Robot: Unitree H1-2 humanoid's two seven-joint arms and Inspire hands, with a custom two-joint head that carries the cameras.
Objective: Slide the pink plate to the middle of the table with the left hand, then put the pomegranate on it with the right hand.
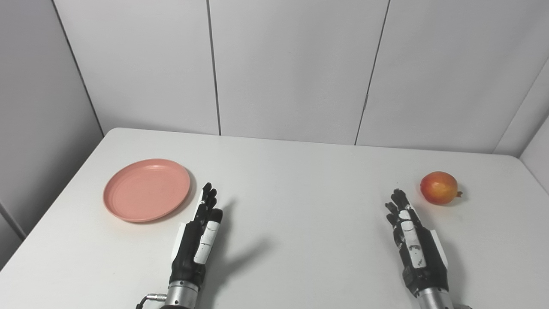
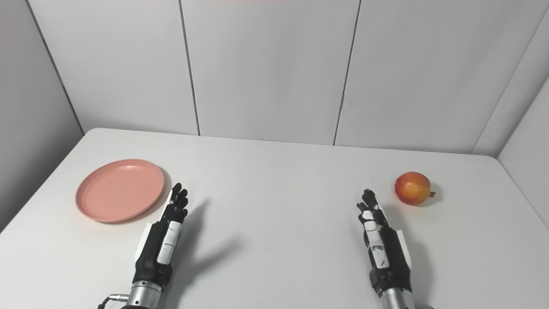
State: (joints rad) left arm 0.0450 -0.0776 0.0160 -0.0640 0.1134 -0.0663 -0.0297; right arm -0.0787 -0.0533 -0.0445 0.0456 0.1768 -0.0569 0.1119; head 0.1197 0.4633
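pink plate point(image 1: 146, 189) lying far left on the white desk point(image 1: 300, 180), pomegranate point(image 1: 439, 187) sitting far right, left hand point(image 1: 198, 240) and right hand point(image 1: 412, 240) hovering empty, fingers extended

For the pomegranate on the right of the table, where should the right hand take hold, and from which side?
Probably around the round body of the pomegranate, wrapping its widest part from above and the near-left, where the open right hand already waits. The small crown nub points right, away from the hand, so it is best left clear. The fruit sits alone on the table, with nothing crowding it.
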